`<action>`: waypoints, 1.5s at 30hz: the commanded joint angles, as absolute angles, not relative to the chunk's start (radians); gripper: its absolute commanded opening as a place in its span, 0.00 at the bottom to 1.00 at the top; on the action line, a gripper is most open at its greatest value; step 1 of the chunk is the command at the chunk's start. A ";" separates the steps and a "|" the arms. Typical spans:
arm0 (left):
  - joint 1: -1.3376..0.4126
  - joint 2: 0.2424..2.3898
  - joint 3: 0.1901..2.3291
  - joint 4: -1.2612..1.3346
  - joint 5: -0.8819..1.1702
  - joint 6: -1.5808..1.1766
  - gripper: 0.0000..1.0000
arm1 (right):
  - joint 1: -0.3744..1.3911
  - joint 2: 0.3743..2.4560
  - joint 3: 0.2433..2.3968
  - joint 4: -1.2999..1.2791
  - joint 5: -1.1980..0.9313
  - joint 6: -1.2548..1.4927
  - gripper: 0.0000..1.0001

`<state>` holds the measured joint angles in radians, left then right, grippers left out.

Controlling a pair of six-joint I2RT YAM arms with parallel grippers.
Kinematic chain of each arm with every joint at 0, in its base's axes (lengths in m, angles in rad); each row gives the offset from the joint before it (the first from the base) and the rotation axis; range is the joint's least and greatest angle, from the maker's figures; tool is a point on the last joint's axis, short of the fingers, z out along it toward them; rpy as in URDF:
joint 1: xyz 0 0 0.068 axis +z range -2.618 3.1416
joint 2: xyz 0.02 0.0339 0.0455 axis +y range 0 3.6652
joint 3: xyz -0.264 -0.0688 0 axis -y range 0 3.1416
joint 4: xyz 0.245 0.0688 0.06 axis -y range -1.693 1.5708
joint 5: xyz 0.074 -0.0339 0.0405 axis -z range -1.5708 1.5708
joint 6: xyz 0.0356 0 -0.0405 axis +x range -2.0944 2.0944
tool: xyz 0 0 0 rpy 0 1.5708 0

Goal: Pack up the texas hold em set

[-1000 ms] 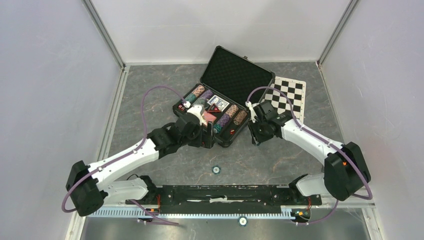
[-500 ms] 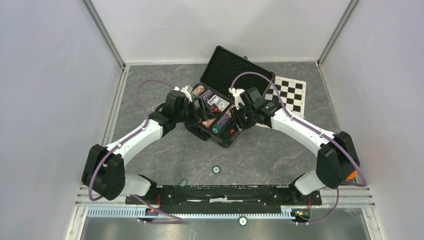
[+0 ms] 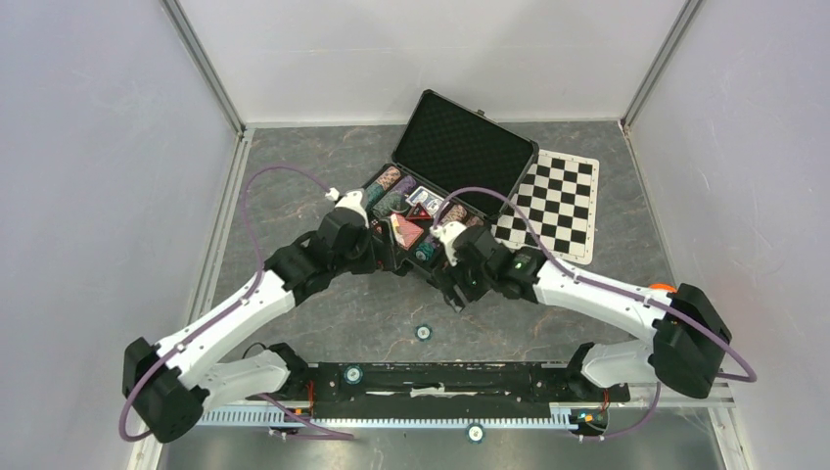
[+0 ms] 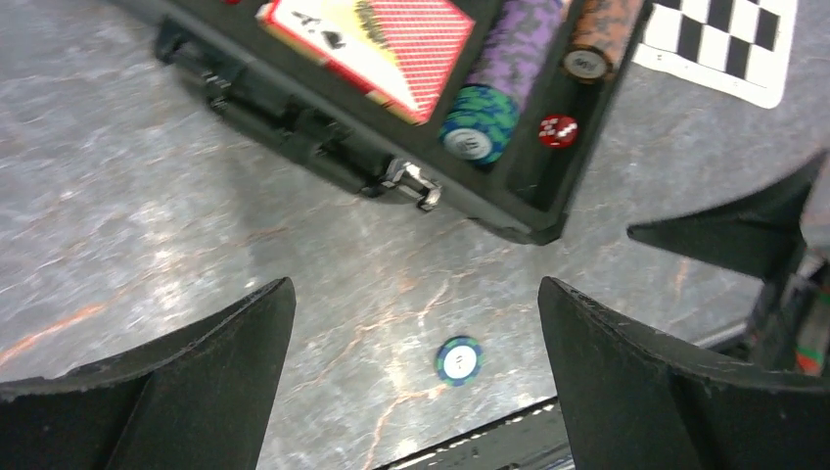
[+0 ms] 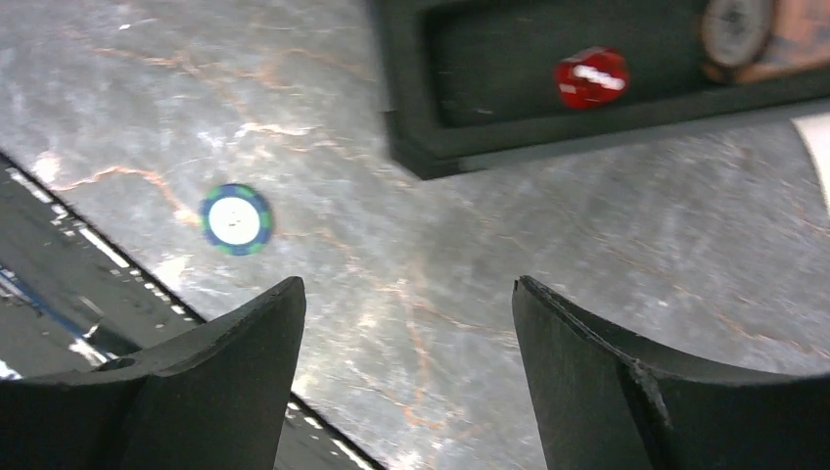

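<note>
The black case (image 3: 460, 147) lies open at the back centre, lid leaning back. Its tray holds rows of striped chips (image 3: 395, 183), a blue deck (image 3: 428, 200) and a red deck (image 3: 407, 231). The left wrist view shows the red deck (image 4: 377, 39), purple chips (image 4: 519, 39), teal chips (image 4: 478, 122), brown chips (image 4: 597, 29) and a red die (image 4: 559, 130). One teal chip (image 3: 423, 333) lies loose on the table. My left gripper (image 3: 377, 257) is open and empty at the case's front wall. My right gripper (image 3: 458, 290) is open and empty by the case's near corner.
The chequered mat (image 3: 558, 201) lies right of the case. The case's latch (image 4: 411, 184) sticks out of its front wall. The black base rail (image 3: 440, 380) runs along the near edge, close in front of the loose chip. The right wrist view shows that chip (image 5: 236, 219) and the die (image 5: 590, 76).
Both grippers have drawn back from over the case's tray to its near side and hang lower over the table. Both stay open and empty.
</note>
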<state>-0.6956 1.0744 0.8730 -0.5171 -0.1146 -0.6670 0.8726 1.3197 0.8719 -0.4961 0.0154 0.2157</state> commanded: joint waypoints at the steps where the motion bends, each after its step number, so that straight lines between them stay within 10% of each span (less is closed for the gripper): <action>1: -0.707 0.960 0.801 -0.611 -0.266 -0.650 1.00 | 1.026 1.322 0.870 -0.444 0.148 0.335 0.83; 21: -0.838 0.666 0.587 -0.779 -0.263 -0.923 0.96 | 1.252 1.567 1.020 -0.514 0.320 0.627 0.97; 45: -0.837 0.463 0.526 -0.828 -0.398 -1.045 1.00 | 1.266 1.776 1.107 -0.551 0.254 0.844 0.67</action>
